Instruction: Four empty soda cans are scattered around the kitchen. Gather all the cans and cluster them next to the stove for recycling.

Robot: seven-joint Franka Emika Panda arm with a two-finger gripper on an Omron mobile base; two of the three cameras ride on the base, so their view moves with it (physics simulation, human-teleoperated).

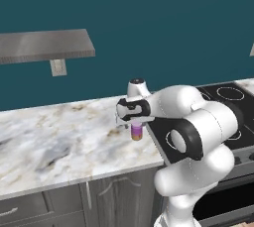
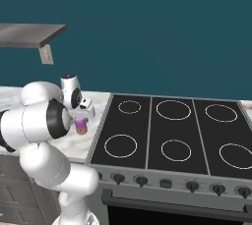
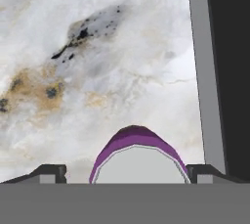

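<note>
As your arm reached down over the marble counter [image 1: 59, 137], the gripper [image 1: 135, 123] sat right above the purple can [image 1: 136, 132], which stood upright on the stone just beside the left edge of the stove [image 2: 167, 130]. From the hand camera you had the can's [image 3: 139, 157] silver top and purple shoulder off centre between the 2 dark finger tips [image 3: 49, 171], up against the right one, and only the left tip stood apart from its side with counter showing in the gap, so your jaws were spread wide and not pinching it. In the right base view the can [image 2: 81, 126] sat under the gripper [image 2: 82, 116], close to the cooktop's grey rim. A steel shelf [image 1: 44, 45] hung on the teal wall above the counter.
</note>
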